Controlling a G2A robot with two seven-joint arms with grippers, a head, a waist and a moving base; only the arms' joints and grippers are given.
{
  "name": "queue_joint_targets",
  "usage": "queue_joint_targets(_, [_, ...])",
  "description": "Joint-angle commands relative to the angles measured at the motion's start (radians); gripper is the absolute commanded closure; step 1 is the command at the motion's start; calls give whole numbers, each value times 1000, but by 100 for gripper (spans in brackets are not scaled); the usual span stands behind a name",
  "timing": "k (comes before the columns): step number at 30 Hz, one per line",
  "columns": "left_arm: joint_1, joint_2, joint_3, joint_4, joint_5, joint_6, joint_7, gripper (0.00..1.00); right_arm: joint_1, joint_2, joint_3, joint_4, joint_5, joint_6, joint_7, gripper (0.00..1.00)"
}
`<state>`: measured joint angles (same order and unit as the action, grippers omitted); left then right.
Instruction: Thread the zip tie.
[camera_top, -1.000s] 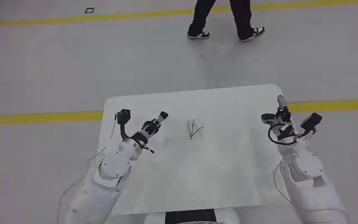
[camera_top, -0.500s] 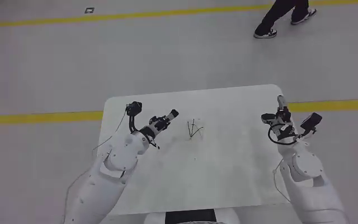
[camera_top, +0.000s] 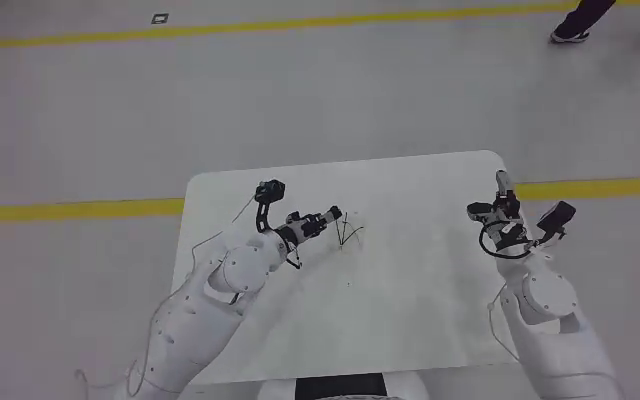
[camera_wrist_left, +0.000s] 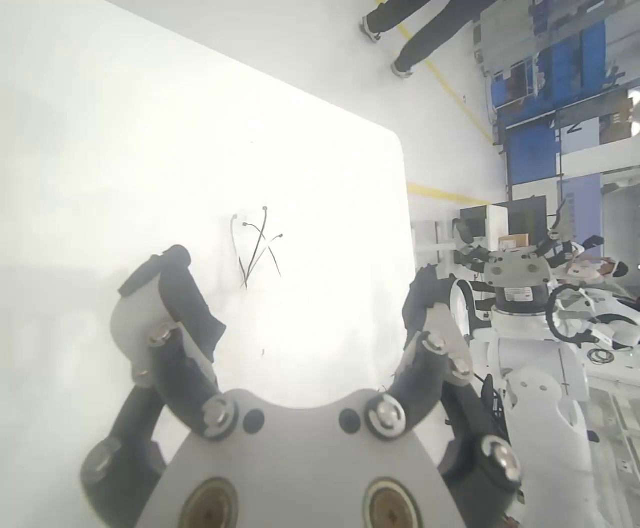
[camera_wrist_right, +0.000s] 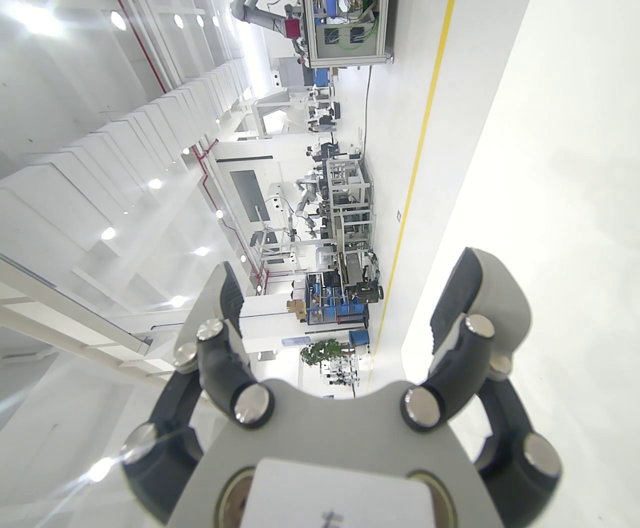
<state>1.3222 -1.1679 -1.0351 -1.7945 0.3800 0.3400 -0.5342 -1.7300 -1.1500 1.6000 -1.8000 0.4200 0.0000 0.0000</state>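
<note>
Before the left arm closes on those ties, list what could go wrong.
The zip ties lie crossed in a small pile; the open left gripper may pinch several or scatter them.
They are thin and flat on the table, so the fingers could scrape it and miss.
The right gripper sits open at the table's edge, far from helping thread.

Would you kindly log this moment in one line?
left gripper: open, near zip ties | right gripper: open, at table edge | nothing held

White table w/ small crossed bunch of black zip ties near ctr
</note>
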Motion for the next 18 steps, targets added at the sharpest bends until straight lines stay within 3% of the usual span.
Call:
queue_joint_targets(1, [0, 0, 0, 0, 0, 0, 0, 0, 0, 0, 0, 0, 0, 0, 0, 0])
queue_joint_targets(5, [-2, 0, 3, -1, 7, -2, 2, 0, 0, 0, 0, 0, 0, 0, 0, 0])
queue_joint_targets(9, [-57, -10, 61, 21, 63, 0, -36, 0, 0, 0, 0, 0, 0, 0, 0, 0])
queue_joint_targets(13, [-142, -33, 113, 90, 102, 0, -101, 0, 0, 0, 0, 0, 0, 0, 0, 0])
queue_joint_targets(18, [-225, -77, 159, 214, 131, 0, -156, 0, 0, 0, 0, 0, 0, 0, 0, 0])
